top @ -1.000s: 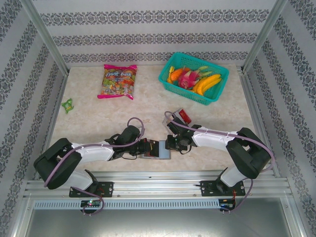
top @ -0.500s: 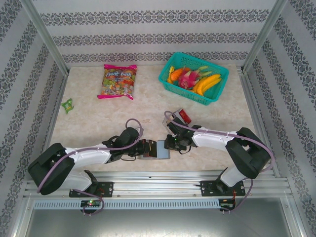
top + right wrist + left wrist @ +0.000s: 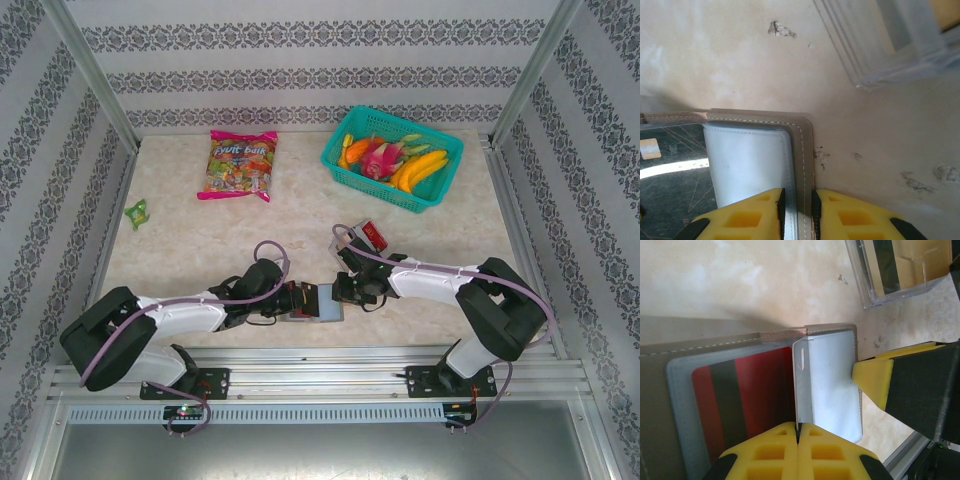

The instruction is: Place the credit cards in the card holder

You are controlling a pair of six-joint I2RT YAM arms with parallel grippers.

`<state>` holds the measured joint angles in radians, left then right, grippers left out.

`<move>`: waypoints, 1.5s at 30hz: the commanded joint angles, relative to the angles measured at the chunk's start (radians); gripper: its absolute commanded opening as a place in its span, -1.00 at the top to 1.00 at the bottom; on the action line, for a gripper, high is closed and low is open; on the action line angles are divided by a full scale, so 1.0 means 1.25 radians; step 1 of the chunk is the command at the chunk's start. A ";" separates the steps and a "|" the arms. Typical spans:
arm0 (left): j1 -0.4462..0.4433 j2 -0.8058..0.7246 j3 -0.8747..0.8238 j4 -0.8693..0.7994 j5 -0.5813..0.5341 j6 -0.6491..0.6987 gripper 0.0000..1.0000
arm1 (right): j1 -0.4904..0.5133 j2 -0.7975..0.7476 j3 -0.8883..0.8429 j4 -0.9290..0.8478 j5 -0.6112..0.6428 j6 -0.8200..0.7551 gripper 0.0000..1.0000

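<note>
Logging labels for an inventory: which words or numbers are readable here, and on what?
"fruit ba.." on the candy bag: last letters blurred; its small print is too small to read.
Red card in the card holder: no text shows.
Black card: gold lines, nothing readable.

top cam: fixed high at the near side, looks down and forward over the whole table (image 3: 200, 240) | left wrist cam: super close, aimed down at the card holder (image 3: 830, 380) | right wrist cam: just as close (coming from the opposite side) | shared: all three catch that holder, both wrist cams also the clear plastic box (image 3: 890, 285)
</note>
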<state>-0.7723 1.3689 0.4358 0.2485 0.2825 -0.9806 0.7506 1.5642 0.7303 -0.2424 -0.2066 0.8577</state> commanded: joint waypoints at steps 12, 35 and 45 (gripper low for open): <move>-0.053 0.062 0.035 -0.015 0.012 -0.006 1.00 | 0.014 0.049 -0.024 -0.003 -0.017 0.004 0.49; -0.052 -0.010 0.032 -0.160 -0.016 -0.046 1.00 | 0.013 0.060 -0.016 -0.005 -0.017 -0.001 0.49; -0.051 0.049 0.128 -0.277 0.023 -0.018 1.00 | 0.014 0.067 -0.015 -0.002 -0.021 -0.006 0.49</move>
<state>-0.8185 1.4033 0.5636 0.0437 0.2829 -1.0302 0.7506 1.5738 0.7376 -0.2428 -0.2108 0.8574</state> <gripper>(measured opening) 0.063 0.255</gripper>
